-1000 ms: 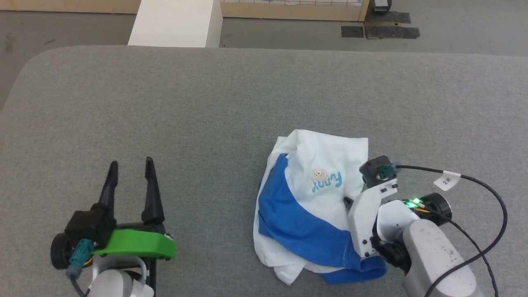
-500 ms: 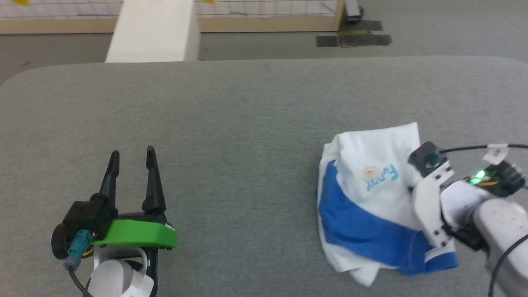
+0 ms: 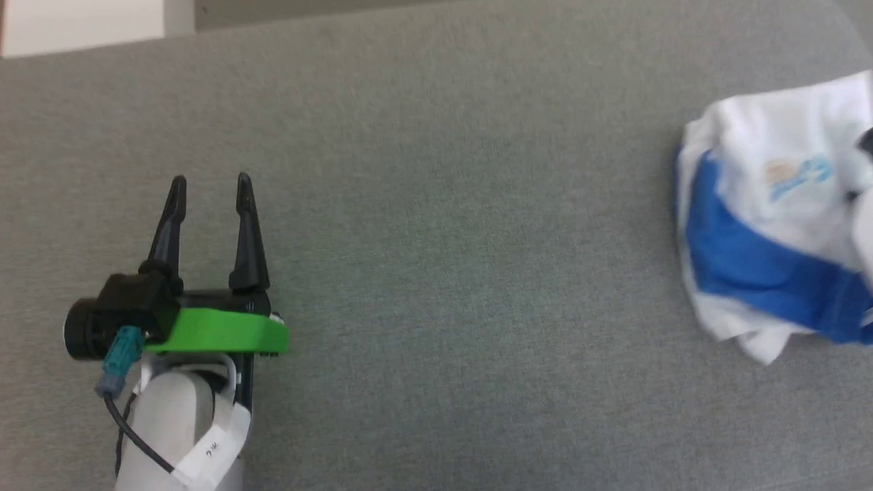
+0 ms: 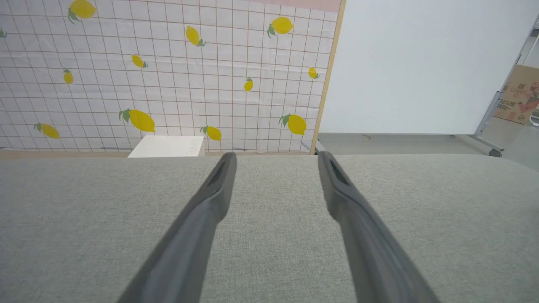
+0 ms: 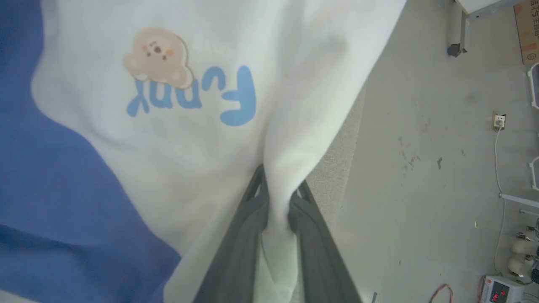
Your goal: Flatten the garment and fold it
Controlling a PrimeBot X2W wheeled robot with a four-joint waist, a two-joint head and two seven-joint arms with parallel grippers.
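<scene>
Your right claw [image 5: 278, 181] is clenched on a bunched fold of the garment [image 5: 168, 139], the white cloth squeezed between its two dark fingers [image 5: 240, 235] and spreading out beyond their tips. The garment [image 3: 750, 225] lies crumpled at the right end of the grey table [image 3: 443, 273], cut off by the right border of the head view. Its white body is uppermost, with a broad blue band curving across its near and left side. The small pale print [image 5: 185, 84], a beige creature over light-blue letters, sits on the white cloth just left of the pinched fold. Just right of the pinch you see the table's edge, then bare floor [image 5: 421, 168]. Your left claw [image 3: 211, 180] is released, fingers spread with nothing between them, pointing to the far side over the left of the table, well apart from the garment.
</scene>
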